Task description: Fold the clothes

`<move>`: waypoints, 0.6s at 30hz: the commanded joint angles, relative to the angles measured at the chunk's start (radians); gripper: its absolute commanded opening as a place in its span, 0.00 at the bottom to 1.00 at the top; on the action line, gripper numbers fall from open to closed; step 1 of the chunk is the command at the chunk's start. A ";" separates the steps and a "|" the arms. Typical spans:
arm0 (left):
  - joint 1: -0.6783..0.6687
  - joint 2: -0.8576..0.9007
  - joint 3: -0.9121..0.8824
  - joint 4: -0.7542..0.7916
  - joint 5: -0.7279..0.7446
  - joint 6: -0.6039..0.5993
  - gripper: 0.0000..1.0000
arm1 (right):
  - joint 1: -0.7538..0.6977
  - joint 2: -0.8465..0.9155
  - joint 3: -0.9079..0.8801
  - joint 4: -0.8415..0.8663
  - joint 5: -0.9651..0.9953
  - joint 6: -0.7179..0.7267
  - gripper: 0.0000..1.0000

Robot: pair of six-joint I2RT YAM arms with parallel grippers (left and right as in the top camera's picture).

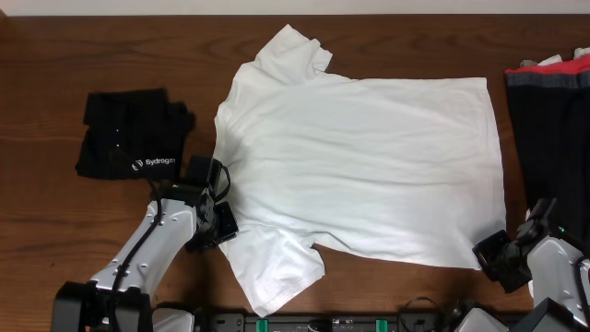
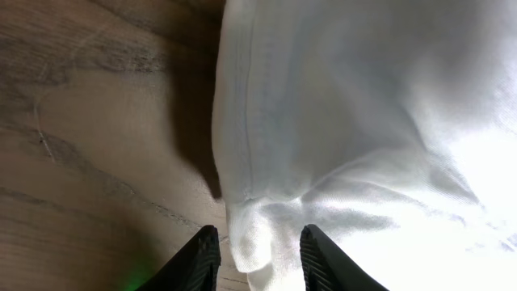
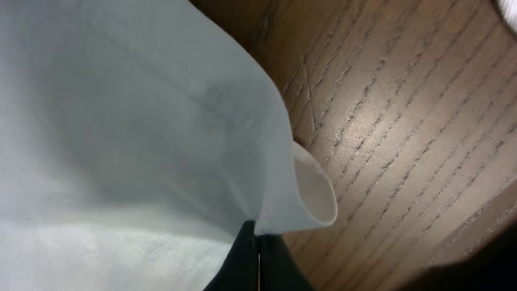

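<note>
A plain white T-shirt (image 1: 369, 157) lies spread flat on the wooden table (image 1: 83, 46), its sleeves to the left and its hem to the right. My left gripper (image 1: 225, 199) is at the shirt's left edge, between the two sleeves. In the left wrist view its jaws (image 2: 259, 231) stand apart around a bunched fold of the white fabric (image 2: 266, 234), with bare wood showing beside the left finger. My right gripper (image 1: 488, 250) is at the shirt's near right hem corner. In the right wrist view it (image 3: 258, 228) is shut on that corner, which curls up (image 3: 311, 198) just past the tips.
A folded black shirt with white "Sydrogen" lettering (image 1: 129, 138) lies left of the T-shirt, close to my left arm. A pile of dark and red garments (image 1: 553, 111) sits at the right edge, just above my right arm. Black hardware lines the table's front edge (image 1: 332, 323).
</note>
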State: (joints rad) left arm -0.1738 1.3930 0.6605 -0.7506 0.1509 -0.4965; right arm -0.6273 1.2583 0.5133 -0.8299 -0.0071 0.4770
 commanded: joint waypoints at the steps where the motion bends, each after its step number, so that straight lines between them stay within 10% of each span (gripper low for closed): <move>1: 0.005 -0.009 0.010 -0.002 -0.005 0.007 0.36 | -0.018 -0.010 0.011 -0.013 -0.023 -0.030 0.01; 18: 0.005 -0.009 0.047 -0.046 -0.005 0.082 0.39 | -0.018 -0.011 0.199 -0.104 -0.193 -0.145 0.01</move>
State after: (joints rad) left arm -0.1738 1.3930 0.6689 -0.7921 0.1505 -0.4587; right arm -0.6273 1.2583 0.6930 -0.9352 -0.1768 0.3531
